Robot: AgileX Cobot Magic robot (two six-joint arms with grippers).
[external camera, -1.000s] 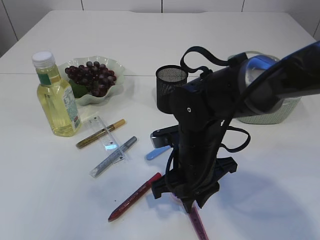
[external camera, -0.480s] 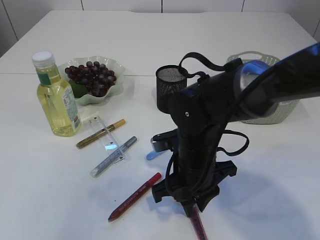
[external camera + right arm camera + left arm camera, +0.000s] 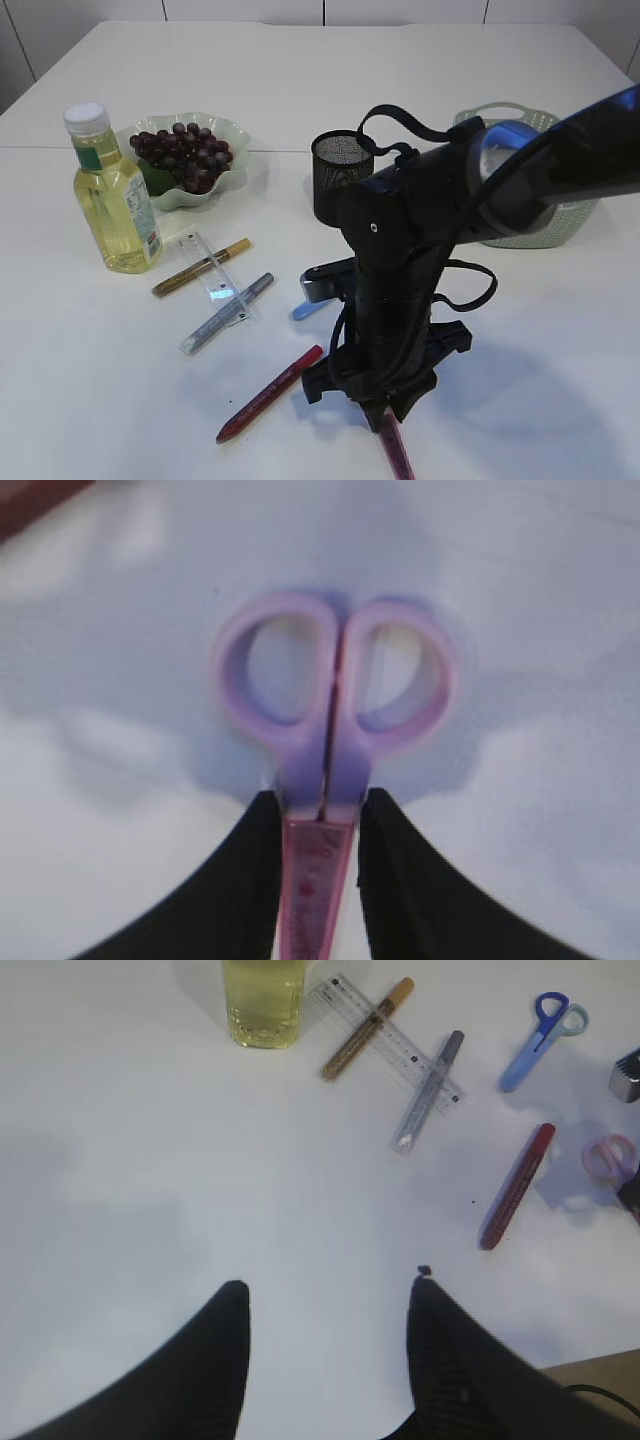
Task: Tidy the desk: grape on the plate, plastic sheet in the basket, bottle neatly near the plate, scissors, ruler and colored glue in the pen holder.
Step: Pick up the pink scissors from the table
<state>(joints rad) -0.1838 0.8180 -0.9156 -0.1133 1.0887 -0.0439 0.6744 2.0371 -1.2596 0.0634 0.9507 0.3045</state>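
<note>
My right tool (image 3: 318,865) is open around the pink scissors (image 3: 330,710) just below the handle loops, near the front edge of the bench (image 3: 560,400). I judge them light, stiff and slick plastic; gripping at the pivot should prevent swinging. My left tool (image 3: 325,1345) stands open, holding nothing.

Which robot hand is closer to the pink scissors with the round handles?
The right one. The right gripper has its fingers on both sides of the pink plastic scissors, just below the handles. The left gripper hangs open over bare table, far away.
</note>
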